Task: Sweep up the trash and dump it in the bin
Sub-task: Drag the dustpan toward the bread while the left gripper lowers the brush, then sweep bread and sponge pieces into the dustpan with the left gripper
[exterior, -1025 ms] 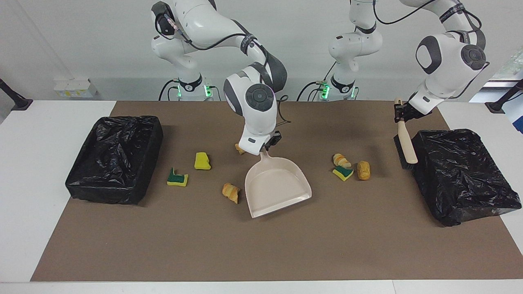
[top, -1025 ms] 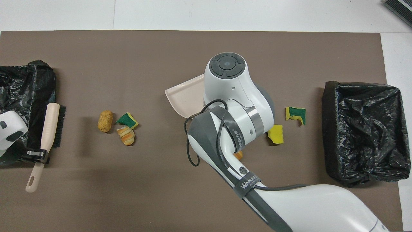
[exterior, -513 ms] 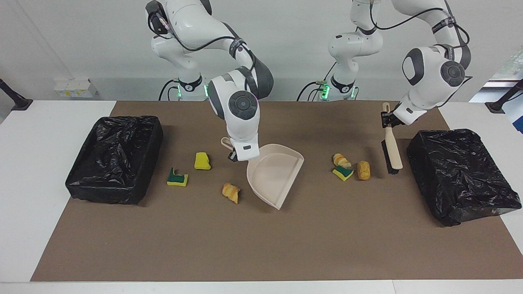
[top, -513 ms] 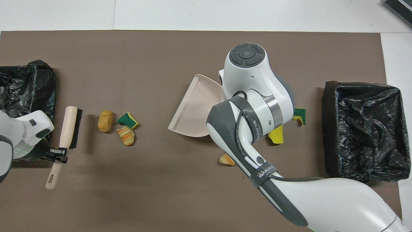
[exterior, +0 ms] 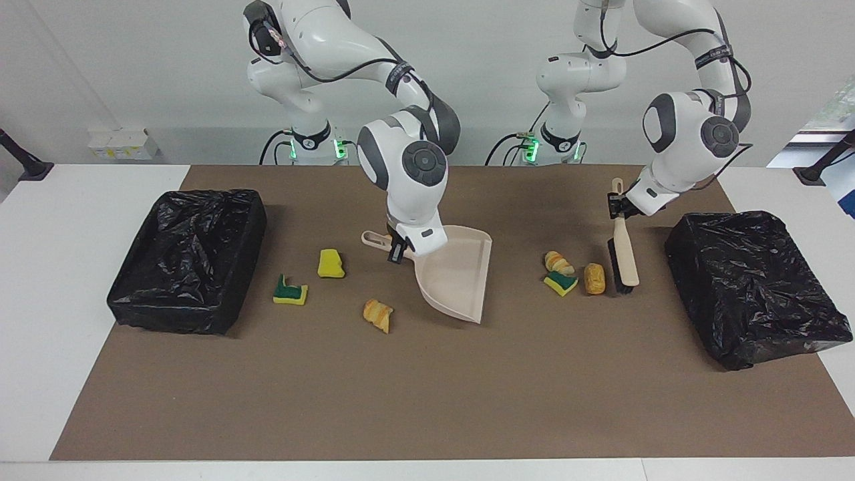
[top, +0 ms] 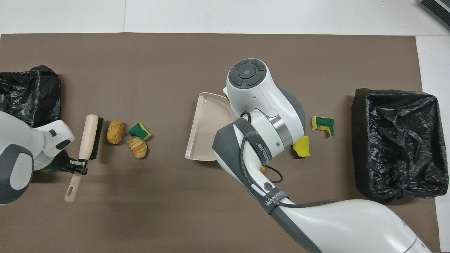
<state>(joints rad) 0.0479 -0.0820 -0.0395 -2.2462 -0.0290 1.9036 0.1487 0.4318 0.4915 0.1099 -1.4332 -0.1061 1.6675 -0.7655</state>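
Observation:
My right gripper (exterior: 399, 250) is shut on the handle of the beige dustpan (exterior: 454, 274), which sits low at the mat's middle with its open edge turned toward the left arm's end. My left gripper (exterior: 616, 206) is shut on the handle of the beige brush (exterior: 624, 257), bristles down beside a bread roll (exterior: 594, 278). Next to the roll lie a croissant piece (exterior: 558, 262) and a green-backed sponge (exterior: 560, 283). More trash lies toward the right arm's end: a yellow sponge (exterior: 330, 263), a green-backed sponge (exterior: 290, 291) and a croissant piece (exterior: 378, 314).
Two bins lined with black bags stand on the brown mat (exterior: 427, 401), one bin (exterior: 187, 260) at the right arm's end and the other bin (exterior: 755, 287) at the left arm's end. An orange scrap (top: 262, 168) peeks out under the right arm.
The right arm has swung the dustpan round so its open edge faces the left arm's end. The left arm has carried the brush from the bin's edge to beside the bread roll.

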